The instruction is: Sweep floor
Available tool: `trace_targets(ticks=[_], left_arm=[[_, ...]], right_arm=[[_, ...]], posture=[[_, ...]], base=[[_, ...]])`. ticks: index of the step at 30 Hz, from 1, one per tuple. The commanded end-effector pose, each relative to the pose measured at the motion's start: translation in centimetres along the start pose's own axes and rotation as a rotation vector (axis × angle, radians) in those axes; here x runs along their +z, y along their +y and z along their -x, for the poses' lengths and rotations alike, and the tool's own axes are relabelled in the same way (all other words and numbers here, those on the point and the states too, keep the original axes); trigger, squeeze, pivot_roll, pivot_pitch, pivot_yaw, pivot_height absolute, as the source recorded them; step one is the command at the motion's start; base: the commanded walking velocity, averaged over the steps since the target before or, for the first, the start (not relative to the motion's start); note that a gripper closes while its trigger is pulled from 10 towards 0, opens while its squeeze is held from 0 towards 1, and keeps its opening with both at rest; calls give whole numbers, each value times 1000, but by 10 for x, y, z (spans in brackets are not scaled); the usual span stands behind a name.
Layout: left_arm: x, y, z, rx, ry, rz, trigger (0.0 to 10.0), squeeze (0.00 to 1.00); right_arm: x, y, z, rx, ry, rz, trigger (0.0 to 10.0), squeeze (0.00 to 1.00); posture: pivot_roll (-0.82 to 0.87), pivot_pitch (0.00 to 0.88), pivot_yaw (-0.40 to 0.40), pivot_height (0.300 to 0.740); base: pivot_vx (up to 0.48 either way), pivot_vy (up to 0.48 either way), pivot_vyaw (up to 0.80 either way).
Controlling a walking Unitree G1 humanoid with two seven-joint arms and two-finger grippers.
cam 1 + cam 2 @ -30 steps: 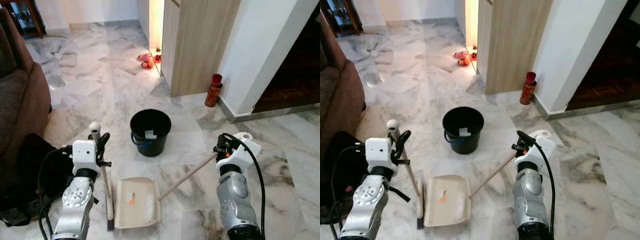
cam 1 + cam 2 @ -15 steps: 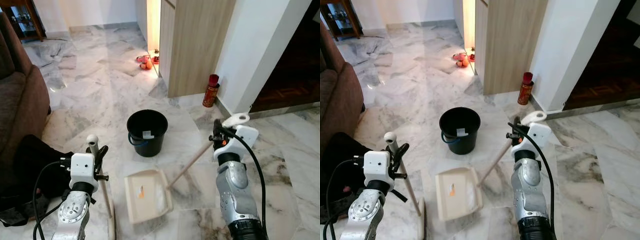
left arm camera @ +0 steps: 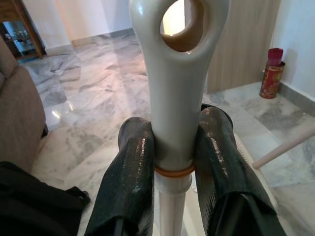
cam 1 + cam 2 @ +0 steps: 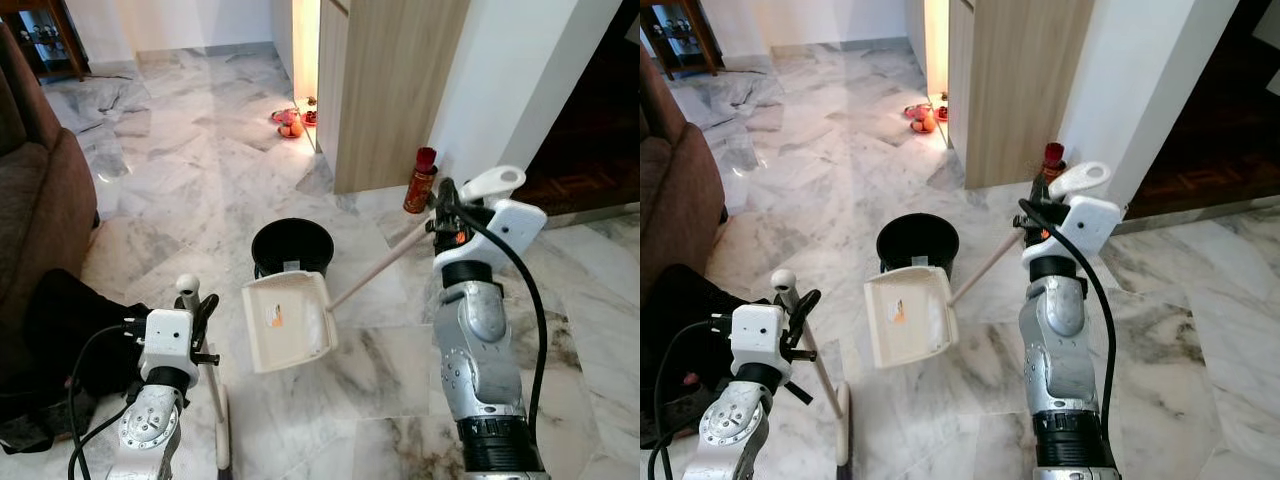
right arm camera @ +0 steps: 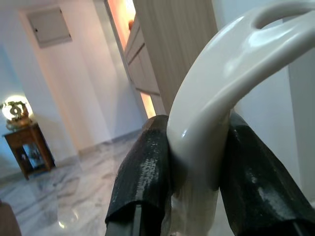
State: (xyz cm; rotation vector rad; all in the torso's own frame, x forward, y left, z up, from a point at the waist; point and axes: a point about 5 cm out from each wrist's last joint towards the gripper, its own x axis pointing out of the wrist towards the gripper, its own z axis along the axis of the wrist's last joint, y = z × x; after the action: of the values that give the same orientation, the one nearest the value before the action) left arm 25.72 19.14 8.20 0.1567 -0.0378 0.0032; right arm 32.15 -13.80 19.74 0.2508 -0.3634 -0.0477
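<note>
My right gripper (image 4: 444, 212) is shut on the white curved grip of the dustpan's long handle (image 5: 211, 123), its black fingers (image 5: 142, 172) pressed on either side. The cream dustpan (image 4: 288, 322) hangs off the floor, tilted, right in front of the black bucket (image 4: 292, 243), with a small orange label stuck on it. Low on my left, my left gripper (image 4: 200, 312) is shut on the white broom handle (image 3: 172, 98), just under its hanging hole. The broom stands nearly upright with its head (image 4: 222, 452) on the marble floor.
A brown sofa (image 4: 40, 190) and a black bag (image 4: 70, 325) crowd the left. A wooden cabinet (image 4: 390, 90) and a white wall corner stand beyond the bucket, with a red canister (image 4: 420, 180) at their foot. Orange items (image 4: 290, 118) lie further back on the marble.
My right arm has raised the dustpan off the floor and carried it up to the bucket's near rim. The left gripper still holds the broom in place.
</note>
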Motion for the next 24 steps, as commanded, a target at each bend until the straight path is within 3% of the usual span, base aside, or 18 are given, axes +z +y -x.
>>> trace_targets(ticks=[1, 16, 24], left_arm=[[15, 1, -4, 9, -77, -24, 10000, 0], [17, 7, -4, 39, -73, -25, 10000, 0], [18, 8, -4, 42, -74, -27, 10000, 0]], right_arm=[[24, 11, -6, 27, -97, -38, 10000, 0], [28, 11, -6, 11, -99, -46, 10000, 0], [28, 9, -5, -3, -98, -58, 10000, 0]], posture=[[117, 53, -26, 740], [126, 70, -25, 740], [127, 75, -23, 740]], base=[[0, 0, 0], [0, 0, 0], [286, 0, 0]])
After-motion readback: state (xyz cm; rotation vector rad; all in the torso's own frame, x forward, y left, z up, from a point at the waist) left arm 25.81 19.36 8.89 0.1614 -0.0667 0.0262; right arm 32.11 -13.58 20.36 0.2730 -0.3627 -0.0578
